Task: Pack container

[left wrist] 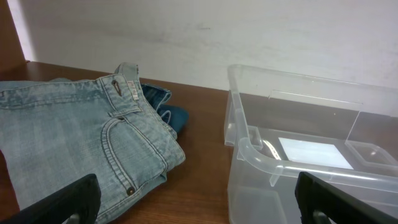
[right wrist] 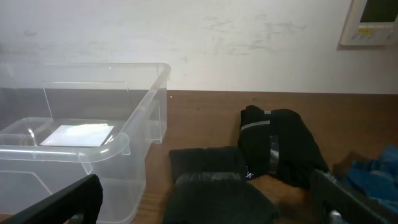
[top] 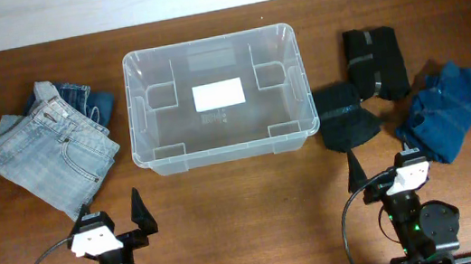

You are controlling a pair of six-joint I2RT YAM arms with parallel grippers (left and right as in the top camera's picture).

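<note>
The clear plastic container [top: 135,118] stands at the table's middle back, with only its white label [top: 218,94] showing inside. My left gripper [top: 108,217] is open and empty near the front edge, short of the container's front left corner [left wrist: 261,152]. Folded light blue jeans [top: 47,157] lie to its left and also show in the left wrist view [left wrist: 68,137]. My right gripper [top: 382,172] is open and empty, just in front of a folded black garment [top: 346,117], which fills the space between the fingers in the right wrist view [right wrist: 217,193].
Darker blue jeans [top: 90,101] lie under the light ones. A second black garment with a grey stripe [top: 375,61] and a crumpled blue garment [top: 441,112] lie right of the container. The container's right wall [right wrist: 146,102] shows in the right wrist view.
</note>
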